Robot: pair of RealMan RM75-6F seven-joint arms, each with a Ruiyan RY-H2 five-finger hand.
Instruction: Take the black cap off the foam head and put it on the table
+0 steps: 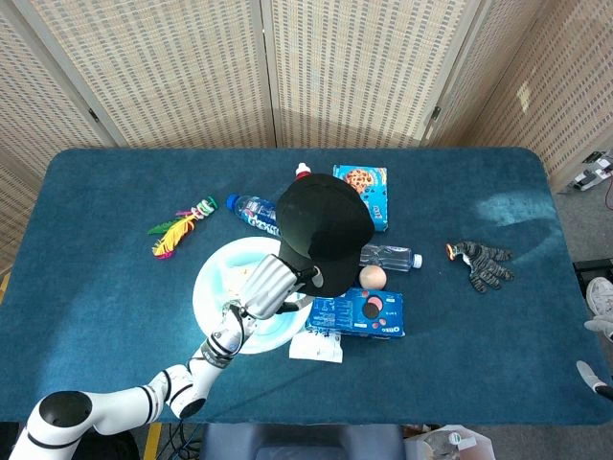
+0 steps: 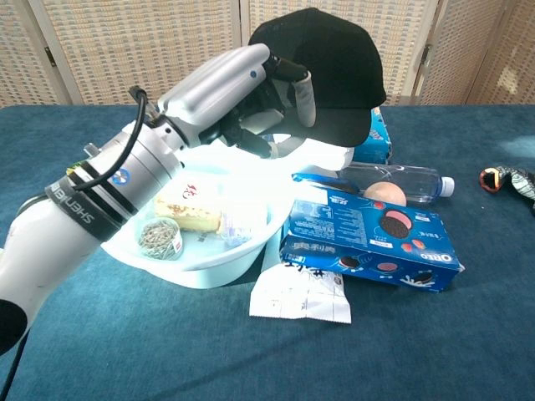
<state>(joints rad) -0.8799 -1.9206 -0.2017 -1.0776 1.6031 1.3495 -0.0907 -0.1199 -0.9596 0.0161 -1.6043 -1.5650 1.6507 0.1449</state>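
Observation:
The black cap (image 1: pixel 324 225) sits over the foam head in the middle of the table. In the chest view the cap (image 2: pixel 330 58) is tilted up at its brim, and the white foam head (image 2: pixel 322 153) shows beneath it. My left hand (image 2: pixel 238 92) grips the brim, fingers on top and thumb underneath. From the head view, the left hand (image 1: pixel 273 286) reaches over the bowl to the cap's near edge; the foam head is hidden there. My right hand's fingertips show at the head view's right edge.
A light-blue bowl (image 2: pixel 251 246) of snacks and clips lies under my left arm. An Oreo box (image 2: pixel 368 242), a white packet (image 2: pixel 299 294), a water bottle (image 2: pixel 401 180) and a peach ball (image 2: pixel 384 192) crowd the cap. A feather toy (image 1: pixel 177 230) and a glove (image 1: pixel 484 261) lie further out.

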